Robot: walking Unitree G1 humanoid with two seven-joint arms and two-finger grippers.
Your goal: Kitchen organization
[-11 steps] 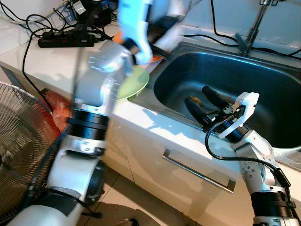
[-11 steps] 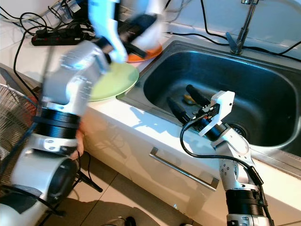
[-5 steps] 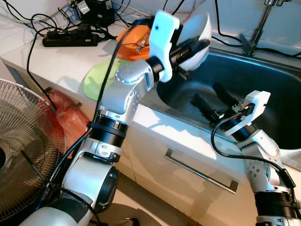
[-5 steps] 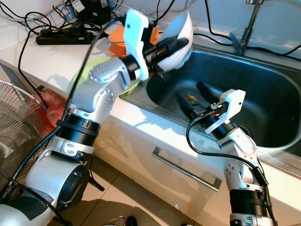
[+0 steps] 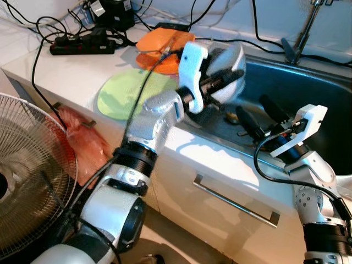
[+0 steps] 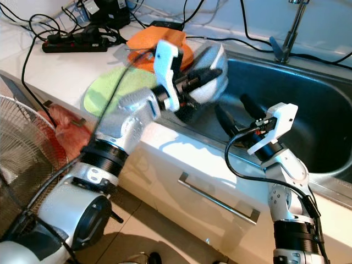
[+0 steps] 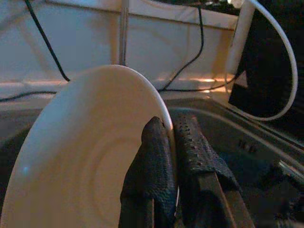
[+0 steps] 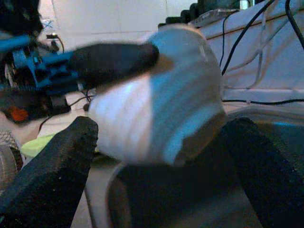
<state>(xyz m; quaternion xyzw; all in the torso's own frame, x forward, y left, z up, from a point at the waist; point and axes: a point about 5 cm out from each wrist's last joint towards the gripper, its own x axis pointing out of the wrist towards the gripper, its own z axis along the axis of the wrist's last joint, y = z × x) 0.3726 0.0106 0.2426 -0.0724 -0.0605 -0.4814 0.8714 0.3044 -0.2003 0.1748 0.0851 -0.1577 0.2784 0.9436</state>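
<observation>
Your left gripper (image 5: 234, 70) has its jaws clamped on the rim of a white round ceramic bowl (image 7: 90, 156), held on edge over the near-left corner of the steel sink (image 5: 324, 110). Your right gripper (image 5: 261, 113), jaws spread apart, hovers above the sink just beside it, while a green plate (image 5: 129, 93) and an orange plate (image 5: 159, 44) lie on the white tabletop (image 5: 66, 71) left of the sink.

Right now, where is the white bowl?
The white bowl is pinched on edge in the left gripper, held over the sink's left end, just right of the orange plate.
</observation>
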